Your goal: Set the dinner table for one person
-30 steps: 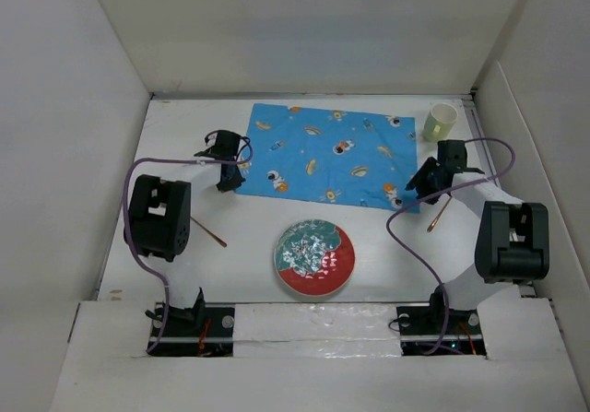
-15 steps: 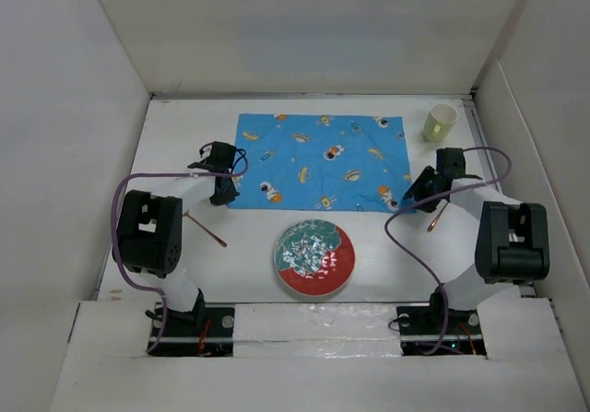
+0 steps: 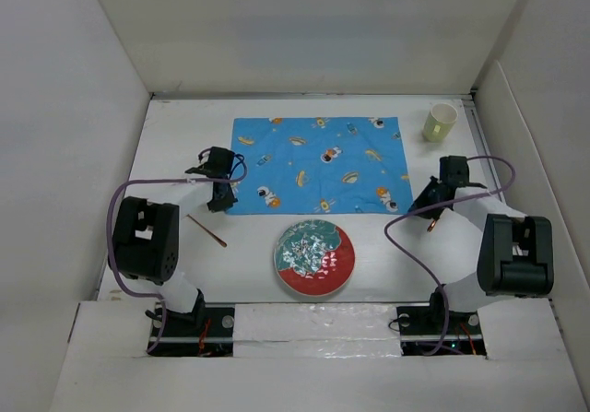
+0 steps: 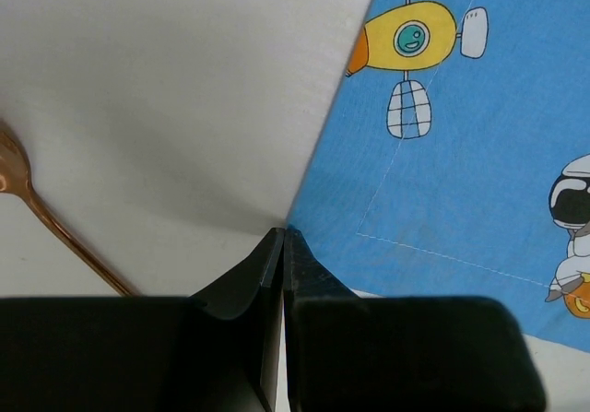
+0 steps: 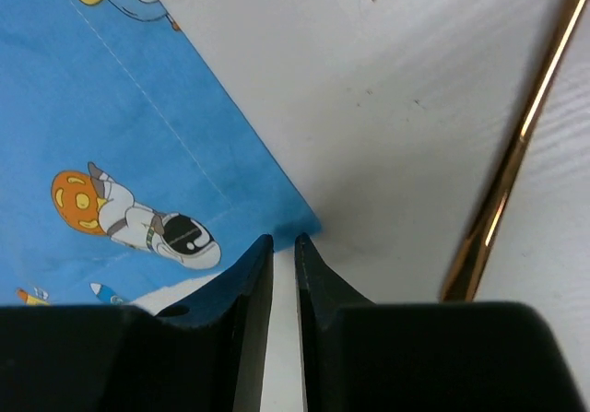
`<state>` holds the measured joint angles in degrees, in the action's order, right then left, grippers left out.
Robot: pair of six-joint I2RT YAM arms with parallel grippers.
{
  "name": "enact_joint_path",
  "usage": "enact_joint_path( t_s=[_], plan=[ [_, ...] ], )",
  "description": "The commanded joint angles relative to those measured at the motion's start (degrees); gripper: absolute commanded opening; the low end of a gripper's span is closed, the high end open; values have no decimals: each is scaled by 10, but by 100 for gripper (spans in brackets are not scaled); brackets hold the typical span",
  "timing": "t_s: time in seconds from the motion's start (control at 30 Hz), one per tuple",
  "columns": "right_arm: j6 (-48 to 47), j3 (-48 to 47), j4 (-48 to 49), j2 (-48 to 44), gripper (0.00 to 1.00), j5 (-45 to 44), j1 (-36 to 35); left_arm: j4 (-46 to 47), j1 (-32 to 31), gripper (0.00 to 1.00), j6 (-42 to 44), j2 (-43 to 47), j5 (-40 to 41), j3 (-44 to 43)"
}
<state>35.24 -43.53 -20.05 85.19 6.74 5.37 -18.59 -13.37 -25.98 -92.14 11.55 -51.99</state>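
The blue cartoon-print placemat (image 3: pixel 318 161) lies flat and square on the white dinner table (image 3: pixel 175 145). My left gripper (image 3: pixel 219 202) is at the mat's near-left corner. In the left wrist view (image 4: pixel 283 232) its jaws are shut on that corner of the mat (image 4: pixel 461 154). My right gripper (image 3: pixel 417 206) is at the near-right corner. In the right wrist view (image 5: pixel 284 239) its jaws pinch the corner tip of the mat (image 5: pixel 138 126), with a thin gap between them.
A red and teal plate (image 3: pixel 313 258) sits near the front middle. A pale green cup (image 3: pixel 441 122) stands at the back right. A copper spoon (image 3: pixel 207 230) (image 4: pixel 55 228) lies left of the plate. Another copper utensil (image 3: pixel 433 220) (image 5: pixel 512 154) lies by the right gripper.
Both grippers have pulled the placemat leftward and toward the near edge, turning it from skewed to square with the table. The plate, cup and utensils have not moved.
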Motion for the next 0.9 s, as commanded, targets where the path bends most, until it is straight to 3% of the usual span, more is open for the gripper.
enact_joint_path(
  t_s=[0.0, 0.1, 0.13, 0.23, 0.3, 0.4, 0.47, 0.53, 0.57, 0.6, 0.67, 0.77, 0.87],
  plan=[
    [-10, -8, -17, -32, 22, 11, 10, -22, 3, 0, 5, 35, -1, 13],
    [-4, -37, -27, -63, 27, 28, 10, -29, 3, 1, 5, 42, 14, -11],
    [-1, -48, -30, -71, 24, 34, 10, -33, 3, 6, 7, 45, 16, -21],
    [12, -96, -22, -107, 0, 32, 10, -48, 3, 26, 18, 60, 19, -77],
    [21, -117, -5, -125, 0, 29, 10, -50, 3, 37, 28, 73, 8, -126],
    [31, -170, 35, -115, 0, 44, 15, -50, 3, 47, 36, 84, -30, -209],
    [29, -200, 32, -100, 0, 42, 21, -50, -3, 48, 40, 88, -47, -235],
    [34, -225, 30, -76, 0, 38, 28, -44, -20, 45, 46, 93, -57, -251],
    [36, -244, 34, -68, 0, 46, 36, -36, -20, 37, 51, 101, -86, -256],
    [38, -252, 34, -61, 0, 58, 36, -28, -20, 19, 53, 108, -110, -254],
    [27, -271, 16, -44, 0, 89, 33, 1, -20, 2, 55, 136, -172, -227],
    [-13, -278, -37, -50, 0, 87, -17, 46, -20, 0, 52, 190, -225, -162],
    [-43, -189, -31, -83, 0, 150, -70, 72, -20, 0, 43, 238, -253, -103]
  ],
)
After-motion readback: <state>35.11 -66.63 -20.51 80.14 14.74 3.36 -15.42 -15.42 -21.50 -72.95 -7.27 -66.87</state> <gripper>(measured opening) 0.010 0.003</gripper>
